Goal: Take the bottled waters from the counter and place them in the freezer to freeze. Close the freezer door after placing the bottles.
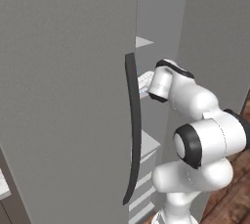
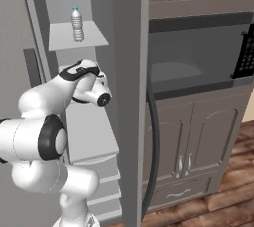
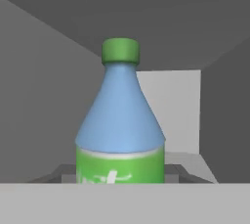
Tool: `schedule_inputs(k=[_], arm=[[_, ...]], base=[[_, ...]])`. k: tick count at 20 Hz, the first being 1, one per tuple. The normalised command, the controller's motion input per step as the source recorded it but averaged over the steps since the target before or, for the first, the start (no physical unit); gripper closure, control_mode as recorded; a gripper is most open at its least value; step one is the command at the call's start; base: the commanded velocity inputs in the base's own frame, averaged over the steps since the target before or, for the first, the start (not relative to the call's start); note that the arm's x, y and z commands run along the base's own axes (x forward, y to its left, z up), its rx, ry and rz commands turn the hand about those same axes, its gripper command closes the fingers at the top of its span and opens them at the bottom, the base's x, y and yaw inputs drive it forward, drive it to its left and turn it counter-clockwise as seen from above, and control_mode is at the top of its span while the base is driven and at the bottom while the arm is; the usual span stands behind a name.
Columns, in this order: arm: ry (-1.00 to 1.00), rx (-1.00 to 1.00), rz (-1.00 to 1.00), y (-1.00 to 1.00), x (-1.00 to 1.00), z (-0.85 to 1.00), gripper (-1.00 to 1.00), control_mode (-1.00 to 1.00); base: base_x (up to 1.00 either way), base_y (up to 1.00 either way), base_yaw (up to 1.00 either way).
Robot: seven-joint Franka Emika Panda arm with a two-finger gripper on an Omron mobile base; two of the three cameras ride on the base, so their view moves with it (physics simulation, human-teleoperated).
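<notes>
Behind the freezer door [image 1: 68, 96], the pincer clamps the blue bottle [image 3: 120, 120].

green bottle label [image 3: 119, 168] with white marks, no readable text

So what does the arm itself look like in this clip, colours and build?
The arm is glossy white, built of rounded, bulbous segments joined by black ring-shaped bands at the joints. The same white shells and a wide black band show from the right base view. The wrist section ends in a white cylinder with a dark rim. No cables or markings are visible.
</notes>
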Motion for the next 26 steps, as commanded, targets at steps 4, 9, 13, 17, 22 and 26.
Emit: schedule_inputs(k=[4, 9, 13, 17, 22, 26], arm=[[0.00, 0.00, 0.00, 0.01, 0.25, -0.45, 1.00, -1.00], [0.00, 0.00, 0.00, 0.00, 0.24, -0.39, 1.00, -1.00], [0.00, 0.00, 0.00, 0.01, 0.16, -0.12, 1.00, -1.00], [-0.06, -0.03, 0.00, 0.10, 0.00, 0.28, 1.00, -1.00], [-0.03, -0.06, 0.00, 0.20, 0.02, 0.22, 1.00, -1.00], [0.00, -0.11, 0.00, 0.28, 0.26, -0.04, 1.00, -1.00]], base=[[0.00, 0.00, 0.00], [0.00, 0.00, 0.00], [0.00, 0.00, 0.00], [0.00, 0.00, 0.00], [0.00, 0.00, 0.00], [0.00, 0.00, 0.00]])
